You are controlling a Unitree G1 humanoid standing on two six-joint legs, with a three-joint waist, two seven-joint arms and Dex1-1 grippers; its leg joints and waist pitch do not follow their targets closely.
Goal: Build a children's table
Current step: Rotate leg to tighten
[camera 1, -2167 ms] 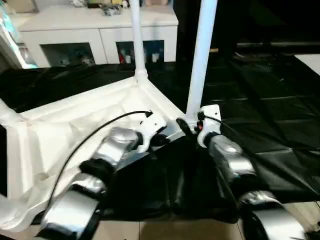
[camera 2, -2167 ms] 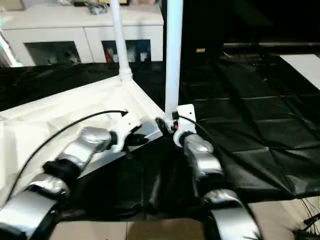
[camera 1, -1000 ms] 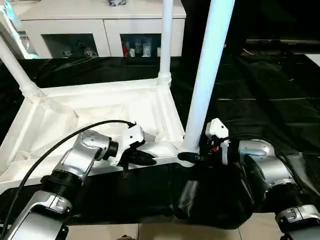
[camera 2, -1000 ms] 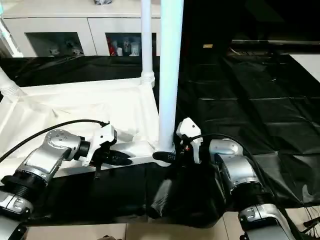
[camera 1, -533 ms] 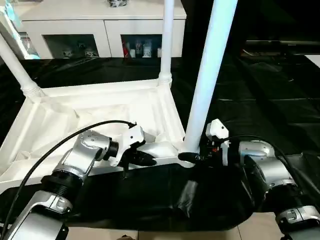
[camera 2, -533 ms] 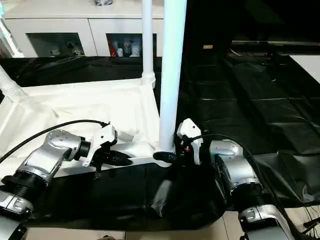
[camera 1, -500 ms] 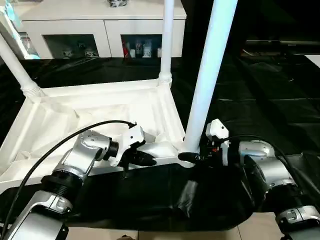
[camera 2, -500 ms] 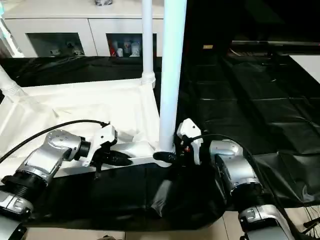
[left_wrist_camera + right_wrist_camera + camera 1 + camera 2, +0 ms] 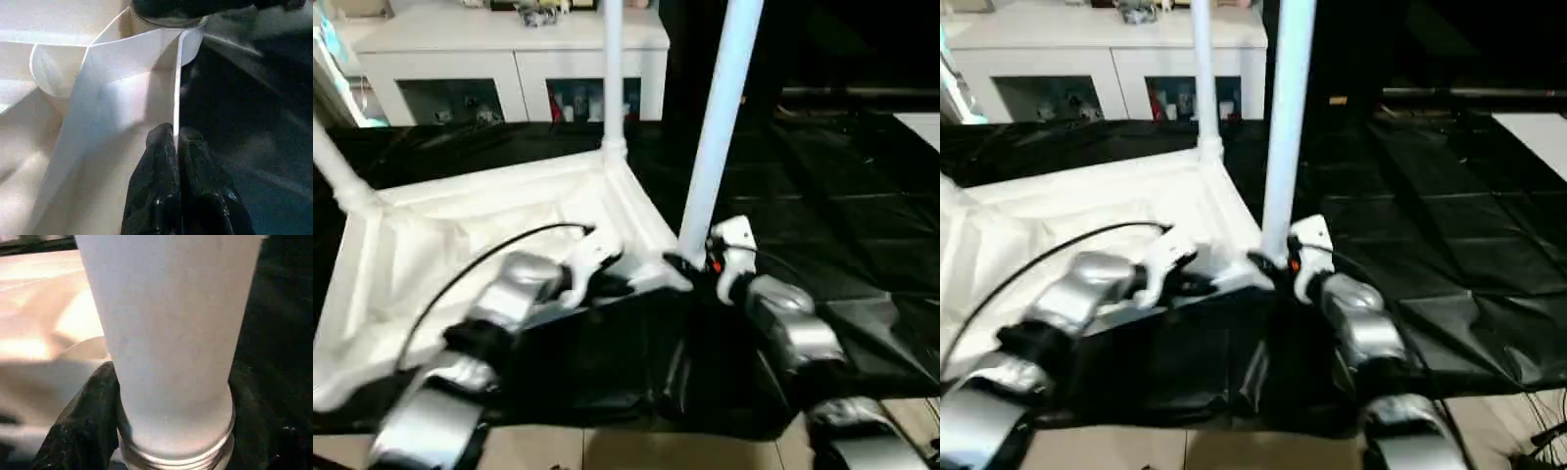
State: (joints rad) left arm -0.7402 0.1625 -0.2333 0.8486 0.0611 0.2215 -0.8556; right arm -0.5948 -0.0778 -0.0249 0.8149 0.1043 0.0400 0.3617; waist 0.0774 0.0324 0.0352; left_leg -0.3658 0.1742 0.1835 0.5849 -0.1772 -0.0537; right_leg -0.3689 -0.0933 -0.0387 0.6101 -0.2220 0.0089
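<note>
White plastic is spread across the black-draped work table [image 9: 862, 225]: the children's table top [image 9: 440, 245] lies upside down before me, ribbed underside facing up, with legs standing in its corner sockets. The far leg [image 9: 612, 73] rises from the back corner, another leg [image 9: 335, 166] slants up at my left, and the near leg [image 9: 715, 127] stands at the corner closest to my right arm. My right gripper [image 9: 690, 266] is clamped around the base of that near leg, just above its ringed collar where it meets the socket; in the right wrist view my black fingers [image 9: 83, 421] press against both sides of the thick white tube [image 9: 171, 342]. My left gripper [image 9: 175, 147] pinches the thin front rim [image 9: 177, 88] of the top, a short way along from that same corner, one finger on the inner face and one on the outer, narrowed down to the wall's thickness. From my head cameras the left gripper's tips sit on the near edge beside the corner, near my right gripper but apart from it. A black cable [image 9: 480, 264] arcs over my left forearm. Behind the work table stands a white cabinet [image 9: 519, 59] with small items in its open shelves.
</note>
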